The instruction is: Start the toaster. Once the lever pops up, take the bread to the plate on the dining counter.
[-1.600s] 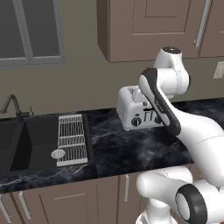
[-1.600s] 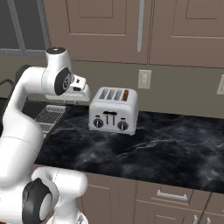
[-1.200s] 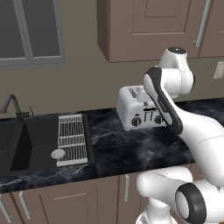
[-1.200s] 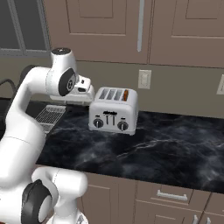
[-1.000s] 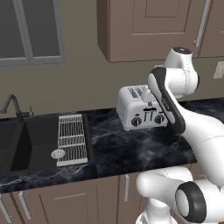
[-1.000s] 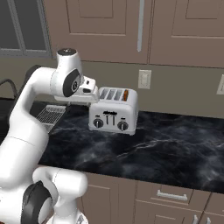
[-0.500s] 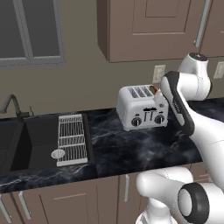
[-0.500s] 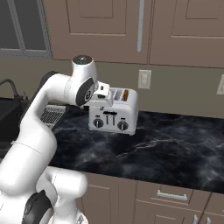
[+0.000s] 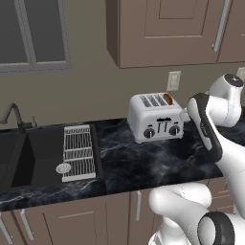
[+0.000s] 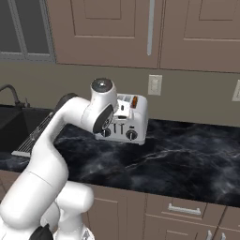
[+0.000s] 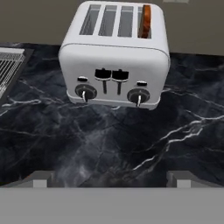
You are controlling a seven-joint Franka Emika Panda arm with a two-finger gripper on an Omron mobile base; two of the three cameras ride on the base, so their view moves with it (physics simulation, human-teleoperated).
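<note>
The silver four-slot toaster (image 9: 155, 117) (image 10: 135, 123) (image 11: 114, 61) stands on a black marble counter (image 9: 124, 165) near the wall. A brown slice of bread (image 11: 145, 21) (image 9: 168, 99) (image 10: 134, 101) sticks up from its rightmost slot. Two small black levers (image 11: 111, 75) sit high in their front slits, above two knobs. My gripper (image 11: 111, 178) is open and holds nothing. It hovers over the counter in front of the toaster, apart from it, facing its front. In the right base view my arm hides the toaster's left half. The plate and the dining counter are out of view.
To the left are a dark sink (image 9: 33, 153) with a faucet (image 9: 12, 114) and a wire rack (image 9: 76, 150) (image 11: 8, 65). A wall outlet (image 9: 173, 80) (image 10: 154, 85) sits behind the toaster, under brown upper cabinets (image 9: 162, 28). Bare counter (image 10: 187, 154) stretches right of the toaster.
My arm has swung to the right, from the toaster's left side to its front. The gripper stays open. Toaster and bread have not moved.
</note>
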